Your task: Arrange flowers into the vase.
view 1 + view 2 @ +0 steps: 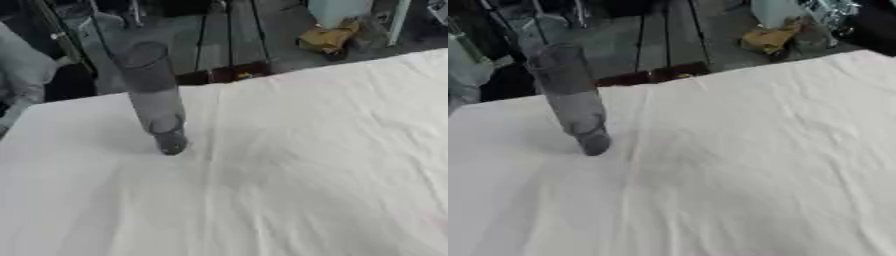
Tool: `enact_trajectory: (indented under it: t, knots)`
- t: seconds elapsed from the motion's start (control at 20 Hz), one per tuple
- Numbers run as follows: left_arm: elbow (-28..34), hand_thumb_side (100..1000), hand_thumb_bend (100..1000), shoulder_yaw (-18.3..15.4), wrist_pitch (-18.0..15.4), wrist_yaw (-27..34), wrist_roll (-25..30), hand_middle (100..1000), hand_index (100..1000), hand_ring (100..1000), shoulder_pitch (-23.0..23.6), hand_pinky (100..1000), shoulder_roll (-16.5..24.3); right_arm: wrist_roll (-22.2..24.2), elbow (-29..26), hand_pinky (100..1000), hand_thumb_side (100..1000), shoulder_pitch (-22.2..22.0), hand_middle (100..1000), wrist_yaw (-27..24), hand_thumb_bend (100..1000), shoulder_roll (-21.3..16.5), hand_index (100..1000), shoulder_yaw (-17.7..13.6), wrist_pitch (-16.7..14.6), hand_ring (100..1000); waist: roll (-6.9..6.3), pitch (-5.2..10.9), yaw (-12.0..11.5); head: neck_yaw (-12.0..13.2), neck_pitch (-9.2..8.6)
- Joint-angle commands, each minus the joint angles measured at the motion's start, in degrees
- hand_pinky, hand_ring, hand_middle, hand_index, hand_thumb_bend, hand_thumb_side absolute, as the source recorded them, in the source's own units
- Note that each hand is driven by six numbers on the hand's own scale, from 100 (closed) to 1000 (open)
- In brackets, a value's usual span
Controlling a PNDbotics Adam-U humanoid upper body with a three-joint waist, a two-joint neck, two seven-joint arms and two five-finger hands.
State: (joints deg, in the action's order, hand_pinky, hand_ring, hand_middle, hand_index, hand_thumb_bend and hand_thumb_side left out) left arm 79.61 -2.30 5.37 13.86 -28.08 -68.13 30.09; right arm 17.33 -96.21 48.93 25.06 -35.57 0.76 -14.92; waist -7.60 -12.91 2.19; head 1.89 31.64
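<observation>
A tall clear glass vase [156,97] stands on the white tablecloth [297,165], toward the far left part of the table. It is wide at the top and narrower at the foot, see-through, looks grey against the dark floor behind. Its open rim sits at the top and reaches above the table's far edge in the picture; its base rests on the cloth. It appears to lean in both views, rim toward the far left, base nearer the middle, but that may be the camera angle. It looks upright on its base, not tipped over. No stems or blooms can be made out inside the vase or on the cloth.

The cloth is wrinkled, with a long crease running from the far edge near the vase down toward the near edge. The table edge runs askew, higher on the right.

Neither robot hand shows in either view, so finger state cannot be told: spread, pressed together or pinching is unknown. The vase's position relative to the fingers cannot be given either. Nothing touches the vase.

Beyond the table edge: dark plank floor [219,40], a crumpled yellow-brown object [325,37] at far right, a pale upright shape [337,11] behind it. Grey fabric [22,70] shows at the far left edge, well apart from the vase.
</observation>
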Motion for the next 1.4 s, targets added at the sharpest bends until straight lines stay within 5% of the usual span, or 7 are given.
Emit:
enact_trajectory:
  t: [0.05,0.25,0.9,1.4]
  knots:
    - [-0.4,566,100,0.5,-2.7,1.2,-2.9,100,100,100,-2.0,100,0.7,-0.3,-1.0,830,1000,1.5,876,-0.6,157,-1.5,867,-0.1,-0.2,922,0.34,0.52,0.4,1.0,-1.79]
    - [-2.0,571,100,-1.7,-6.6,1.5,-6.8,100,100,100,-4.8,100,0.0,-0.5,-0.9,830,1000,2.6,876,-0.7,156,-1.9,866,0.1,-0.7,922,0.15,-0.95,1.2,2.7,-3.80]
    - [-4.4,576,100,0.4,-19.2,0.1,-15.2,100,100,100,-6.7,100,0.0,-1.4,-1.3,828,1000,3.7,873,-0.9,160,-3.2,865,-0.1,-1.1,919,-0.13,-3.41,2.7,5.0,-7.32]
    - [-6.3,580,100,0.4,-22.3,-1.7,-14.8,100,100,100,-7.3,100,-0.4,-1.6,-1.1,827,1000,4.7,873,-0.7,162,-3.2,865,-0.2,-1.1,919,-0.67,-4.62,3.7,5.3,-8.98]
